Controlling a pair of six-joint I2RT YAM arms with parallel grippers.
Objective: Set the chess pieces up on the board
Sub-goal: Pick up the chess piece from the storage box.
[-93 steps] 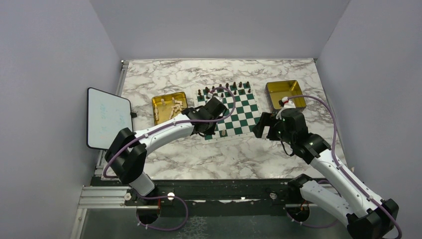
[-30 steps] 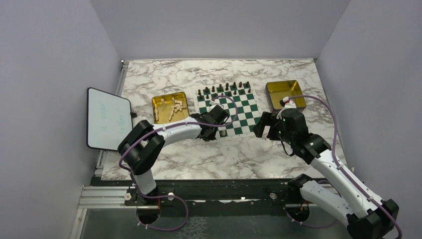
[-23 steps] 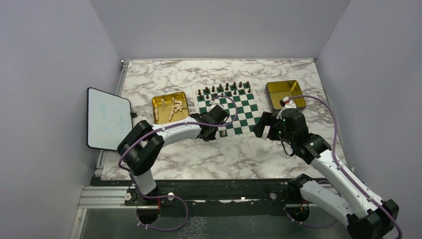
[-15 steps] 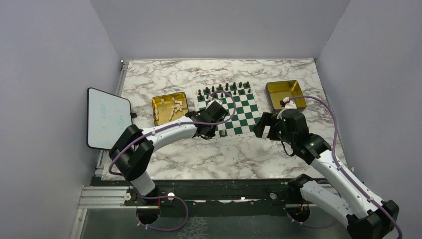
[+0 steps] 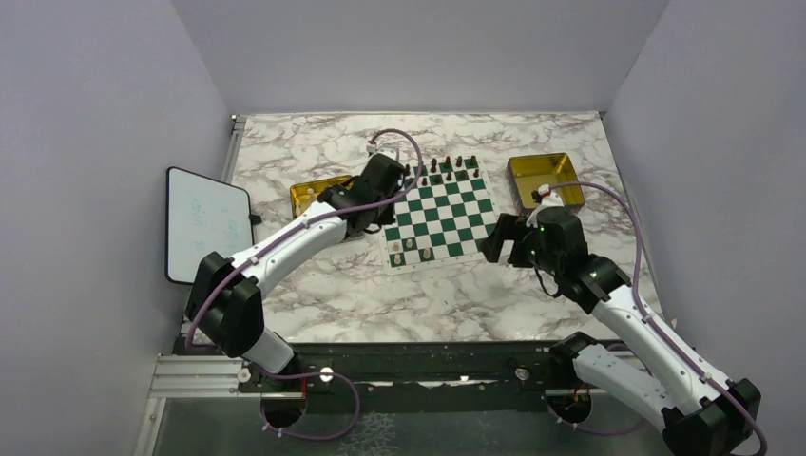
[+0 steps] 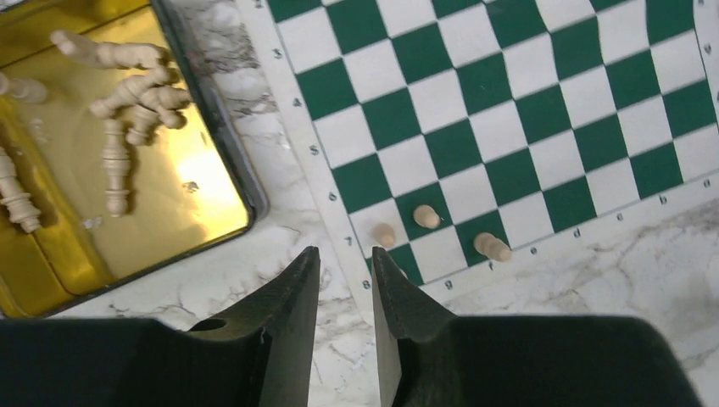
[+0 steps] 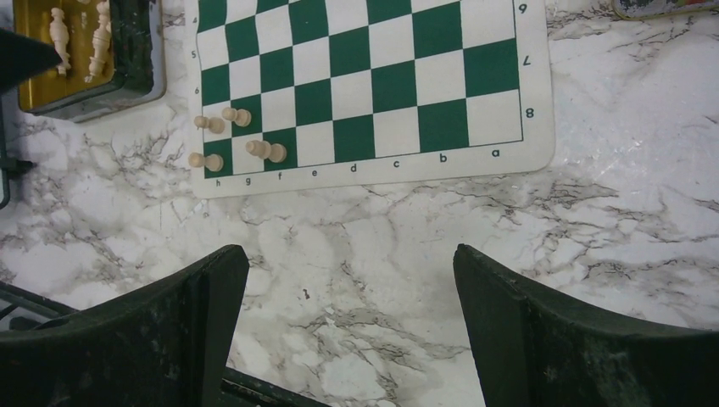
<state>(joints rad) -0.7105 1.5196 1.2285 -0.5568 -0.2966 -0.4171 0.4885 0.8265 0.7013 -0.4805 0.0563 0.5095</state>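
Top external view: the board [image 5: 439, 211] lies at the middle of the marbled table [image 5: 314, 142], with a row of dark pieces [image 5: 447, 166] along its 12 o'clock edge. The cream chess pieces [image 7: 237, 116] already on it sit clustered at its 7 o'clock corner. The right wrist view shows four there, close together by the border letters f to h, and whether each stands quite upright cannot be told. More loose cream pieces [image 6: 127, 93] lie tumbled in the gold tray [image 6: 203, 195] just off the board's 9 o'clock side. A second gold tray [image 5: 532, 171] sits near the board's 2 o'clock corner, and a white tablet [image 5: 204, 223] hangs at the table's 9 o'clock edge.

The left gripper [image 6: 343, 252] hovers between the first tray and the board. Its fingers are drawn close with only a narrow slit between them, and nothing is in that slit. The right gripper [image 7: 349, 250] hangs over bare marble off the board's 4 o'clock side — fingers spread wide, holding nothing.
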